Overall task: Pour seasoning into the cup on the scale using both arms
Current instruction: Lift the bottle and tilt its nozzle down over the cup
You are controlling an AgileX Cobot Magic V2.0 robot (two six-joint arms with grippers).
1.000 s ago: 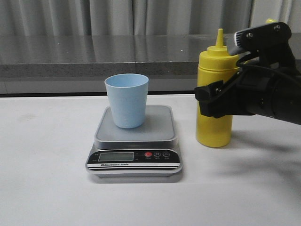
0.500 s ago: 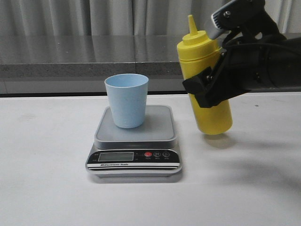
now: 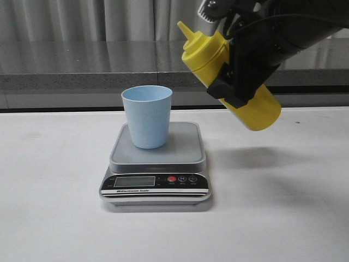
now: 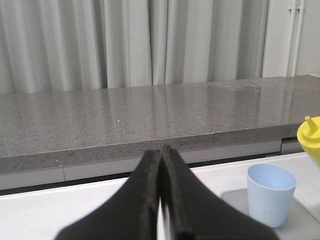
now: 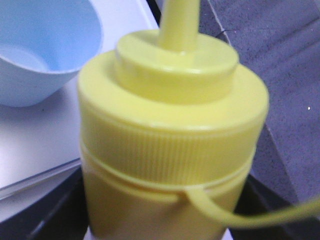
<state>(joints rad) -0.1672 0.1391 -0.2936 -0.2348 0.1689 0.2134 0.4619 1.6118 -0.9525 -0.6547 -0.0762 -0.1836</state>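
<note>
The pale blue cup (image 3: 146, 116) stands upright on the silver-grey scale (image 3: 156, 166) in the middle of the white table. My right gripper (image 3: 235, 82) is shut on the yellow squeeze bottle (image 3: 231, 73) and holds it in the air, tilted, nozzle pointing up-left toward the cup, right of and above the scale. In the right wrist view the bottle (image 5: 170, 145) fills the frame, with the cup (image 5: 45, 50) beyond it. My left gripper (image 4: 161, 155) is shut and empty; its view shows the cup (image 4: 270, 194) and the bottle's nozzle (image 4: 311, 134) at the far right.
A grey stone ledge (image 3: 82, 68) and pale curtains run behind the table. The scale's display (image 3: 133, 181) and red button (image 3: 172, 179) face the front. The left arm does not show in the front view.
My right gripper has lifted the bottle off the table, carried it up and left toward the cup, and tilted it from upright to leaning left. The cup and scale have not moved.
</note>
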